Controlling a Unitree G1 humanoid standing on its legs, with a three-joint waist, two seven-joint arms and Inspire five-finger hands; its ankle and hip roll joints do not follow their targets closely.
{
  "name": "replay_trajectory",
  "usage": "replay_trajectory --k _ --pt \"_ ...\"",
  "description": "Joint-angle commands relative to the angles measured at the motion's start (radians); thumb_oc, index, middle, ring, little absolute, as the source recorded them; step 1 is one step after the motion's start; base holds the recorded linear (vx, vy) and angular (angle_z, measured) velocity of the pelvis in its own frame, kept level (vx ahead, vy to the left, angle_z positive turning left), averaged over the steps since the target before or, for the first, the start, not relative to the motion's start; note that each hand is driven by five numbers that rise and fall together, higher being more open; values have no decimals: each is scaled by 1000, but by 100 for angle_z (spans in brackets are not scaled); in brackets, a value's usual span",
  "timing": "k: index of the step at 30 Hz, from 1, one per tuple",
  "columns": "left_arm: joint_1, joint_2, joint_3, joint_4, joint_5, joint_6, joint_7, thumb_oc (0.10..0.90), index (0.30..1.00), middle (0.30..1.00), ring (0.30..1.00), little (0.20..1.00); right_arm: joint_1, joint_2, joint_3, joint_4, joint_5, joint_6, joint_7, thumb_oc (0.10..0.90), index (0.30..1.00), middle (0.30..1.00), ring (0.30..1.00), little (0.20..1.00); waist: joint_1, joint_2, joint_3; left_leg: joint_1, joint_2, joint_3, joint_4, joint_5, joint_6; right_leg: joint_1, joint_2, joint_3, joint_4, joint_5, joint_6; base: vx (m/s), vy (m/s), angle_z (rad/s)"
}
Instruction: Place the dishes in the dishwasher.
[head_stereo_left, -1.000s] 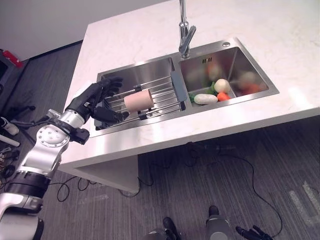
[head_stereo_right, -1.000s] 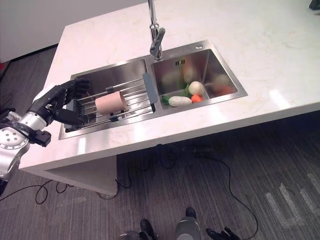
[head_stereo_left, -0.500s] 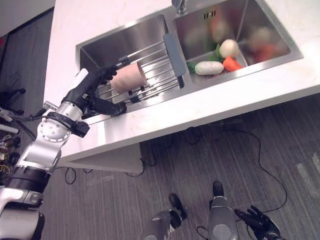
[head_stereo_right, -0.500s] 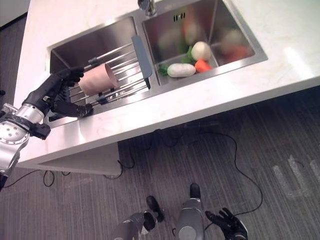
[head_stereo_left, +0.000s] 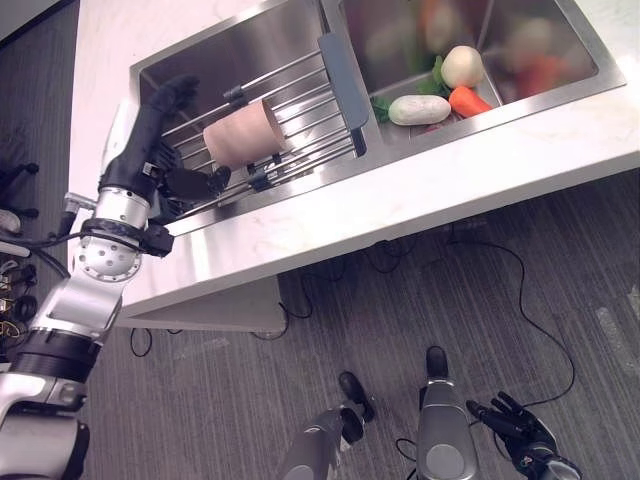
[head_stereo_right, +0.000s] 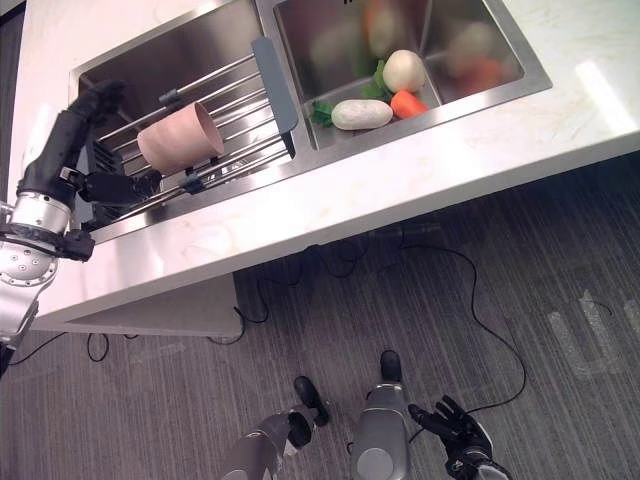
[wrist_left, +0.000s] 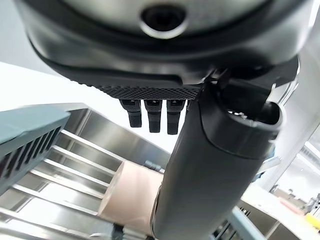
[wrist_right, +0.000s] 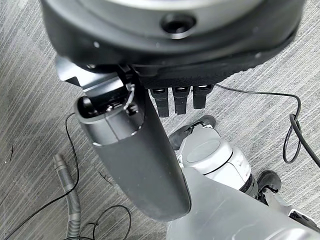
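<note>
1. Lying on its side on the metal drying rack (head_stereo_left: 290, 130), the pink cup (head_stereo_left: 238, 139) is smooth and plain, its open mouth turned toward the right basin.
2. This rack of steel bars spans the left basin of the steel double sink (head_stereo_left: 225, 45), which is set into the pale marbled surface (head_stereo_left: 420, 195); a grey end piece (head_stereo_left: 342, 95) closes the rack by the divider.
3. Right basin contents: a white vegetable (head_stereo_left: 419, 109), a round pale one (head_stereo_left: 462, 66), an orange carrot piece (head_stereo_left: 470, 101) and some green leaves (head_stereo_left: 381, 104), well apart from the cup.
4. Left robot hand (head_stereo_left: 150, 150) reaches over the sink's left edge, fingers nearly straight and spread past the cup's closed end, thumb (head_stereo_left: 195, 183) stretched along the rack's near side; it is open around the cup without clearly touching it.
5. Right robot hand (head_stereo_left: 520, 440) hangs low near the grey floor (head_stereo_left: 560, 300), fingers spread loosely, holding nothing.
</note>
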Motion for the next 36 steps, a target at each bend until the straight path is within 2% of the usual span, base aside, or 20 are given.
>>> replay_trajectory --k 1,8,21,27,36 --pt "-51 67 128 -11 56 -49 87 800 900 900 900 900 54 -14 11 -59 16 -9 14 800 900 900 900 900 -18 1 -48 -57 28 -132 87 -81 -82 25 -28 -5 25 -84 62 37 -5 0" --pt "-72 71 109 10 52 -47 111 800 900 900 900 900 42 -29 18 -81 14 -6 22 800 900 900 900 900 -24 10 -31 -64 28 -138 87 -76 -84 17 -26 3 25 -82 61 0 0 0" --pt "-134 79 57 53 72 -16 144 800 900 900 900 900 26 -44 23 -95 22 2 23 800 900 900 900 900 -36 11 3 -79 31 -132 87 -72 -87 -5 -28 9 25 -73 63 0 2 -1" --pt "-154 84 45 64 74 -27 147 800 900 900 900 900 23 -47 24 -101 24 3 32 800 900 900 900 900 -39 7 23 -90 35 -130 87 -70 -88 -17 -27 12 25 -70 63 -7 -7 -6" --pt "-205 85 20 77 90 5 197 800 900 900 900 900 15 -49 41 -154 57 0 32 800 900 900 900 900 -48 -2 60 -113 44 -126 87 -57 -88 -47 -27 13 25 -53 64 1 0 -1"
